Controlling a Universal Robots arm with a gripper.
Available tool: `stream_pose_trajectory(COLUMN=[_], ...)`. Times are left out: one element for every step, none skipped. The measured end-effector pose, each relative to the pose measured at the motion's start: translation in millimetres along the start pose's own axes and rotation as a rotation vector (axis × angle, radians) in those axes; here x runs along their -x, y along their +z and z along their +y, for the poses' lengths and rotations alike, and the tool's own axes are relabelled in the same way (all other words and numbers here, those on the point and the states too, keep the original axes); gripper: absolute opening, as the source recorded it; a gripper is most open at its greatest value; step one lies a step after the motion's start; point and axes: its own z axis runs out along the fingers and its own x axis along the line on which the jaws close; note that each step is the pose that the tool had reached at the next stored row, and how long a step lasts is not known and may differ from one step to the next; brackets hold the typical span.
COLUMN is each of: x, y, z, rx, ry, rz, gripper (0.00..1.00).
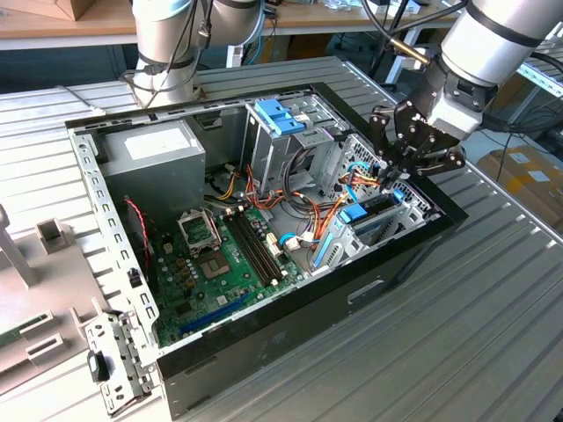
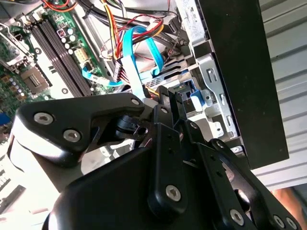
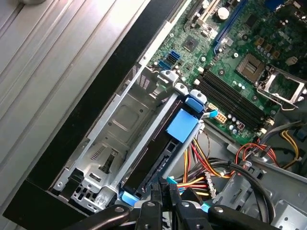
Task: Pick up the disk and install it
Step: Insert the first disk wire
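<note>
- The open computer case (image 1: 290, 338) is lying on the slatted table (image 1: 493, 352).
- The motherboard (image 1: 220, 264) is sitting inside it, toward the exterior view's left.
- The disk (image 1: 374, 215) is standing in the drive bay (image 3: 129, 120) at the case's right end, with the gripper (image 1: 406, 163) hovering just above.

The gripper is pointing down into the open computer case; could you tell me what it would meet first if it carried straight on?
Most likely the disk, standing on edge in its bay directly below the gripper. The bundle of cables runs close beside that line, and depth is hard to judge.
</note>
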Motion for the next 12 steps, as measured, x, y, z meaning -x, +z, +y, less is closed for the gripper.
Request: stream_pose_trajectory(x=[0.0,0.0,0.0,-0.1,-0.1,-0.1,-0.1,-0.1,-0.1,-0.1,-0.1,-0.1], y=[0.1,0.4,0.6,0.7,0.8,1.0,1.1,1.2,1.5,1.6,1.7,1.9], z=[0.0,0.0,0.0,0.0,0.0,0.0,0.0,0.0,0.0,0.0,0.0,0.0], rx=[-0.0005,-0.002,-0.003,-0.0038,-0.0044,-0.0052,-0.0058,-0.0066,-0.008,-0.0089,-0.0094,-0.0101], ry=[0.007,0.024,0.035,0.045,0.052,0.062,0.069,0.079,0.095,0.106,0.112,0.12], rz=[0.0001,0.0001,0.0001,0.0001,0.0002,0.0002,0.0002,0.0002,0.0003,0.0003,0.0003,0.0003], gripper=[0.18,0.18,0.18,0.18,0.18,0.18,0.18,0.18,0.18,0.18,0.18,0.18])
